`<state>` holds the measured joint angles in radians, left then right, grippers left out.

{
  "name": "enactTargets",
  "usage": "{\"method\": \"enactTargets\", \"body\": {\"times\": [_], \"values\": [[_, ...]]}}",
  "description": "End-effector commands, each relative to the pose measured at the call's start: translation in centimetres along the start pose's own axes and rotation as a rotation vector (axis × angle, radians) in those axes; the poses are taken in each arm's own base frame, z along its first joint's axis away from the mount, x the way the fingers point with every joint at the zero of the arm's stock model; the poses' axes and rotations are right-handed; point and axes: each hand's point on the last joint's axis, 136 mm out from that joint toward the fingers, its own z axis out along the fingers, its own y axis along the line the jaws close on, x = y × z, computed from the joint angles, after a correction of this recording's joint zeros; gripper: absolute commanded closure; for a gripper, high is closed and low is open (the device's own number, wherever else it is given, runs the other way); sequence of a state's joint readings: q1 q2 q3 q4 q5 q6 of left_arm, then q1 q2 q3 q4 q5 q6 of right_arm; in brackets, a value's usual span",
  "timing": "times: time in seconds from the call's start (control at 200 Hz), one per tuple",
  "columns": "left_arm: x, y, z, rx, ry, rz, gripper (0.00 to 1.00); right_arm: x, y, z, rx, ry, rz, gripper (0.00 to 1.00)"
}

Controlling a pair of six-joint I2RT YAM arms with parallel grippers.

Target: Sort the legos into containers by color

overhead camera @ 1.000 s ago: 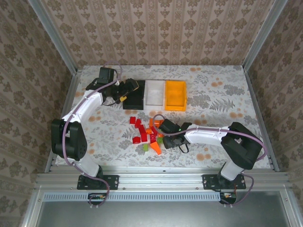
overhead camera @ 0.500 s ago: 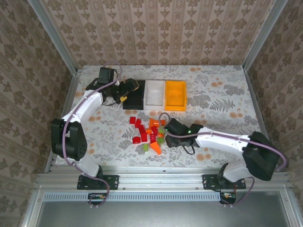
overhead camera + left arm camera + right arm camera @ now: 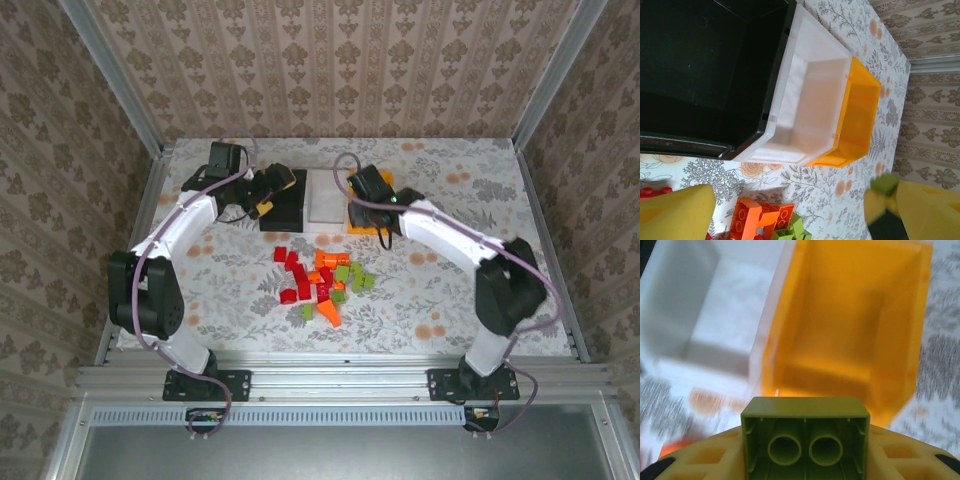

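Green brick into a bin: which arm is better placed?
Likely right: the right gripper grips the green brick just short of the orange-yellow bin; the left gripper is open at the black bin.

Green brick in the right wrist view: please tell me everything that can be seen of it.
The green brick is light green, smooth plastic and rectangular. Its hollow underside faces the camera, with thin walls and two round tubes inside. The right gripper holds it level off the table, with yellow fingers against its left and right sides. Beyond it lies the open orange bin, with the white bin beside that.
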<state>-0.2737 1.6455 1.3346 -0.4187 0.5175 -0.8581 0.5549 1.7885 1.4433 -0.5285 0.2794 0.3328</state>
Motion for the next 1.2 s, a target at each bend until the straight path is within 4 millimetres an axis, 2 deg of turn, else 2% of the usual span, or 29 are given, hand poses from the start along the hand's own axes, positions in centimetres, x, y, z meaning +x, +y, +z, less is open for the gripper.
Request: {"method": "enactTargets", "body": {"times": [0.0, 0.06, 0.14, 0.245, 0.395, 0.6, 0.685, 0.77, 0.82, 0.89, 0.96, 1.06, 1.195], "values": [[-0.2, -1.0, -1.4, 0.026, -0.026, 0.012, 0.05, -1.3, -1.3, 3.8, 0.056, 0.065, -0.037, 0.56], [-0.3, -0.9, -1.7, 0.015, -0.041, 0.025, 0.05, -1.7, -1.6, 5.8, 0.068, 0.083, -0.049, 0.56], [-0.5, -0.8, -2.1, -0.015, -0.061, 0.056, 0.05, -2.3, -2.1, 7.2, 0.071, 0.088, -0.043, 0.56], [-0.6, -0.9, -2.5, -0.027, -0.074, 0.071, 0.05, -2.9, -2.7, 8.0, 0.048, 0.082, 0.005, 0.55], [-0.6, -0.9, -2.6, -0.027, -0.078, 0.076, 0.05, -2.8, -2.2, 8.6, 0.01, 0.107, -0.001, 0.51], [-0.9, -0.9, -2.9, -0.035, -0.088, 0.082, 0.04, -3.5, -2.0, 7.7, -0.006, 0.091, 0.0, 0.37], [-1.1, -0.7, -3.0, -0.043, -0.096, 0.086, 0.04, -4.3, -2.1, 6.6, -0.006, 0.068, 0.001, 0.36], [-1.2, -0.5, -3.0, -0.048, -0.099, 0.081, 0.04, -4.9, -1.9, 4.6, -0.009, 0.03, 0.003, 0.36], [-1.4, -0.2, -3.1, -0.055, -0.104, 0.075, 0.04, -5.0, -1.0, 2.9, -0.027, -0.005, -0.007, 0.37], [-1.7, 0.2, -3.2, -0.066, -0.112, 0.065, 0.04, -3.8, 1.2, 0.7, -0.06, -0.035, -0.031, 0.37], [-2.2, 1.1, -3.3, -0.089, -0.126, 0.044, 0.04, -2.0, 4.7, -0.7, -0.117, -0.058, -0.052, 0.38], [-3.3, 2.6, -3.7, -0.112, -0.147, 0.005, 0.04, 1.2, 8.3, -0.5, -0.156, -0.029, -0.066, 0.42], [-4.9, 4.8, -4.3, -0.143, -0.178, -0.049, 0.04, 4.4, 13.9, 0.7, -0.234, 0.033, -0.12, 0.45]]}}
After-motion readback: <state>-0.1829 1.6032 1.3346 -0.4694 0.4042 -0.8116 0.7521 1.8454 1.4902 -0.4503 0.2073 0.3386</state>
